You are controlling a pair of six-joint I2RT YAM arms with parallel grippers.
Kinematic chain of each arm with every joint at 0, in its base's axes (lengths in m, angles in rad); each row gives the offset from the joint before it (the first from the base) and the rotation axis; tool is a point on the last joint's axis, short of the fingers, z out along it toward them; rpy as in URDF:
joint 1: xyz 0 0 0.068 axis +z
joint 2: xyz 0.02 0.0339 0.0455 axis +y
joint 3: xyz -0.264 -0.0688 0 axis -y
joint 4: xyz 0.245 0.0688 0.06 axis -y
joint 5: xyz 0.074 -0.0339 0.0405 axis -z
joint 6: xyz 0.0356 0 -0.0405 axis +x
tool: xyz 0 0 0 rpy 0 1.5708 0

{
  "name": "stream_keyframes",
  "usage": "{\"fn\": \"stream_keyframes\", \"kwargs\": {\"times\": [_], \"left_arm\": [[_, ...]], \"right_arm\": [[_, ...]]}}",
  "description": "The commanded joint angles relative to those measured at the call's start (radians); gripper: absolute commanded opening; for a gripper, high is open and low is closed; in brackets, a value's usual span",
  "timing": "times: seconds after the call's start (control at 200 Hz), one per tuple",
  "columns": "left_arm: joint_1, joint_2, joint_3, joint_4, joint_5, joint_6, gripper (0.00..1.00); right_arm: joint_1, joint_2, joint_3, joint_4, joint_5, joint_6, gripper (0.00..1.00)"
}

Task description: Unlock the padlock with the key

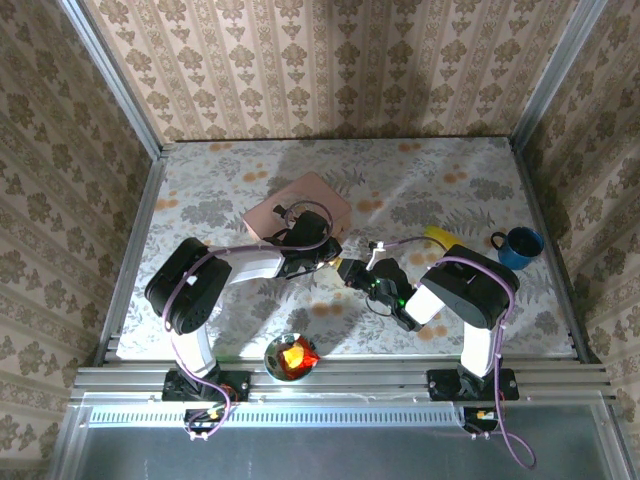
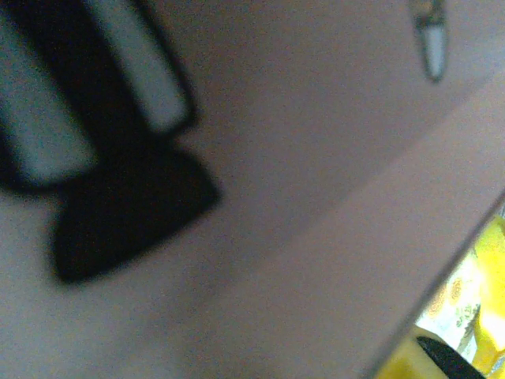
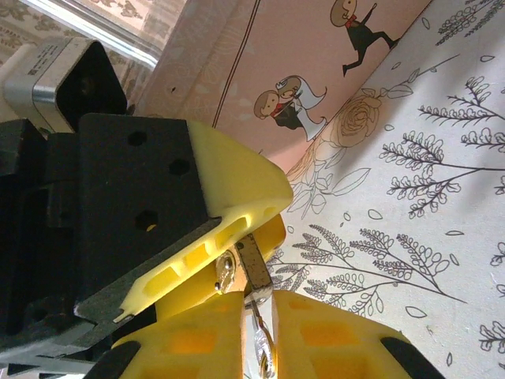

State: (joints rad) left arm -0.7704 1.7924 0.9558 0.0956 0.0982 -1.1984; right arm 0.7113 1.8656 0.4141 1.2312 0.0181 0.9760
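The right gripper [image 3: 260, 335] pinches the key [image 3: 254, 272], its blade running straight up from the fingers to the padlock [image 3: 225, 274] at its tip, which the left gripper [image 3: 256, 233] seems clamped on, beside the pink box [image 3: 316, 63]

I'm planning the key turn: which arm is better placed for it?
Right, probably: the right gripper pinches the key, which points up at the padlock held by the left gripper.
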Motion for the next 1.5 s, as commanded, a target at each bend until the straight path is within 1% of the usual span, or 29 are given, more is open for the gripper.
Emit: {"fn": "stream_keyframes", "kwargs": {"times": [0.0, 0.105, 0.25, 0.38, 0.525, 0.64, 0.735, 0.865, 1.125, 1.495], "left_arm": [[-0.007, 0.023, -0.019, 0.007, 0.115, -0.035, 0.00], [-0.005, 0.021, -0.021, 0.010, 0.115, -0.035, 0.00], [-0.003, 0.018, -0.023, 0.013, 0.114, -0.035, 0.00], [-0.002, 0.018, -0.026, 0.015, 0.113, -0.038, 0.00], [-0.001, 0.018, -0.027, 0.019, 0.113, -0.040, 0.00], [-0.002, 0.018, -0.027, 0.020, 0.115, -0.038, 0.00], [-0.003, 0.017, -0.026, 0.022, 0.118, -0.037, 0.00], [-0.009, 0.021, -0.019, 0.020, 0.127, -0.030, 0.00], [-0.018, 0.016, -0.015, 0.004, 0.128, -0.014, 0.00], [-0.030, 0.016, -0.008, 0.013, 0.133, -0.004, 0.00]], "right_arm": [[-0.003, -0.006, 0.011, 0.025, 0.014, 0.001, 0.15], [-0.003, -0.006, 0.007, 0.024, 0.016, 0.005, 0.18], [-0.004, -0.007, -0.002, 0.024, 0.012, 0.011, 0.18], [-0.004, -0.013, -0.014, 0.028, 0.014, 0.015, 0.13], [-0.004, -0.020, -0.021, 0.027, 0.012, 0.014, 0.11], [-0.004, -0.022, -0.026, 0.030, 0.018, 0.012, 0.07], [-0.004, -0.015, -0.018, 0.034, 0.021, 0.004, 0.03], [-0.004, 0.011, 0.011, 0.052, 0.015, 0.001, 0.00], [-0.009, 0.022, 0.064, 0.057, -0.001, -0.025, 0.00], [-0.050, 0.044, 0.125, 0.050, -0.038, -0.045, 0.01]]}}
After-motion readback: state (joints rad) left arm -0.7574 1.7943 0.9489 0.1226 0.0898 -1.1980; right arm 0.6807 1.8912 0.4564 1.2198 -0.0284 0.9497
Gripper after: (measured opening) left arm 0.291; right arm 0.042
